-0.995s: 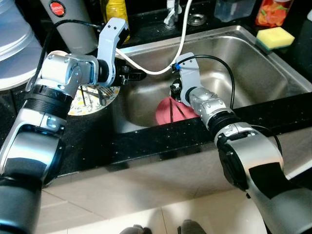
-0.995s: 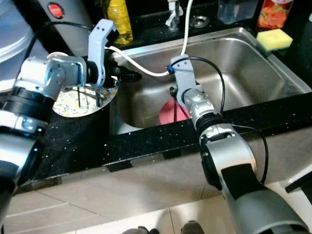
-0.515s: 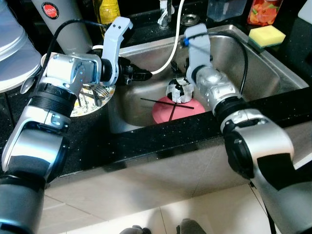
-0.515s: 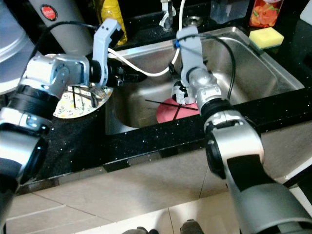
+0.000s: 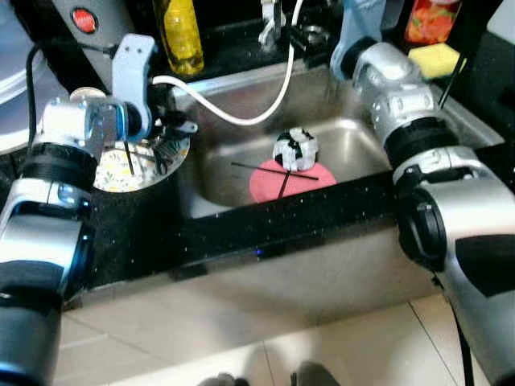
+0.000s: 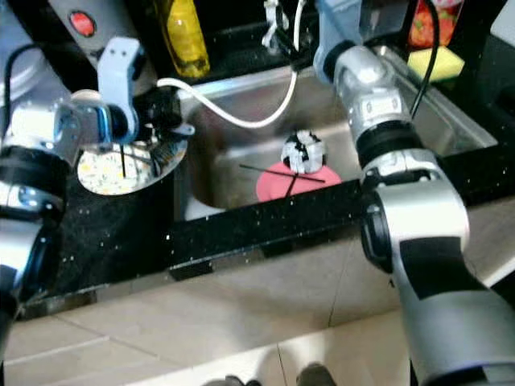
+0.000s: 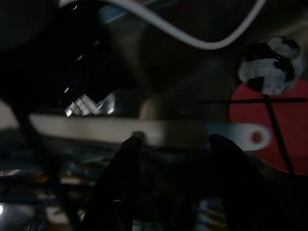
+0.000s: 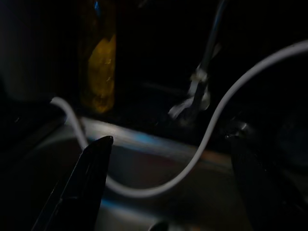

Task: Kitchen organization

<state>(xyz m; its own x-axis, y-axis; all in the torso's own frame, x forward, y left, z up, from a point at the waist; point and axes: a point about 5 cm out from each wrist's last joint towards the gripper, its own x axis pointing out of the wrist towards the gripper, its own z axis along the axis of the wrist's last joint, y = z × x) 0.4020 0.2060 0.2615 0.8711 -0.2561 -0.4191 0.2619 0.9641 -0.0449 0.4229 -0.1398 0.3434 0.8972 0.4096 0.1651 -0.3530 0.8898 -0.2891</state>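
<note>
The left gripper (image 7: 173,159) is open and empty by a pale flat handle (image 7: 144,129) over the patterned plate (image 5: 121,170) on the bench. The right gripper (image 8: 168,187), spread wide and empty, is raised above the sink (image 5: 354,145), where a red plate (image 5: 294,178) lies.

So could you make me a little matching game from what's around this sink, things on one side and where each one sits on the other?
Things:
1. pink plate
2. yellow sponge
3. patterned plate
4. yellow bottle

Places:
A. on the counter, left of the sink
B. at the sink's far right corner
C. inside the sink
D. behind the sink, towards its left

Pairs: 1-C, 2-B, 3-A, 4-D
</note>
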